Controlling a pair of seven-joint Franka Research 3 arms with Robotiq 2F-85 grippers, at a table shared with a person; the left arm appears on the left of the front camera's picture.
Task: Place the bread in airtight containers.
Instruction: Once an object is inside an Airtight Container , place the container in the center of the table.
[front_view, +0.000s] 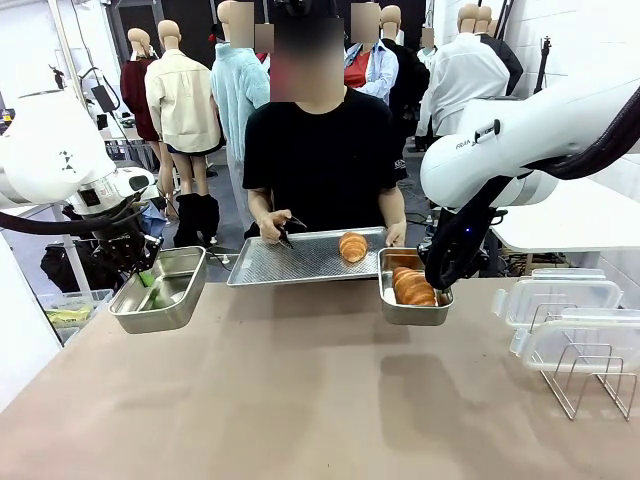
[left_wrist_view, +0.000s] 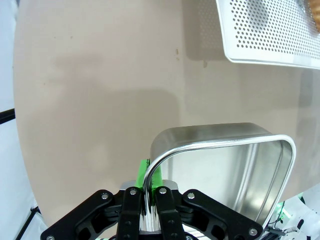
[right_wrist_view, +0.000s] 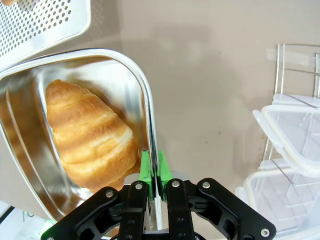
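My left gripper (front_view: 146, 274) (left_wrist_view: 149, 176) is shut on the rim of an empty steel container (front_view: 160, 289) (left_wrist_view: 235, 170), held at the table's left. At the right, my right gripper (front_view: 436, 282) (right_wrist_view: 154, 172) is shut on the rim of a second steel container (front_view: 413, 290) (right_wrist_view: 30, 100) with a golden-brown croissant (front_view: 411, 286) (right_wrist_view: 90, 132) inside it. Another croissant (front_view: 352, 246) lies on the perforated metal tray (front_view: 300, 258) at the far side, in front of the person, whose hand holds dark tongs (front_view: 284, 233).
Clear plastic lids (front_view: 560, 300) (right_wrist_view: 290, 145) stand apart at the right edge, in a wire rack (front_view: 590, 380). The perforated tray's corner (left_wrist_view: 270, 35) (right_wrist_view: 35, 25) appears in both wrist views. Bare tabletop (front_view: 300, 390) spreads across the middle and front.
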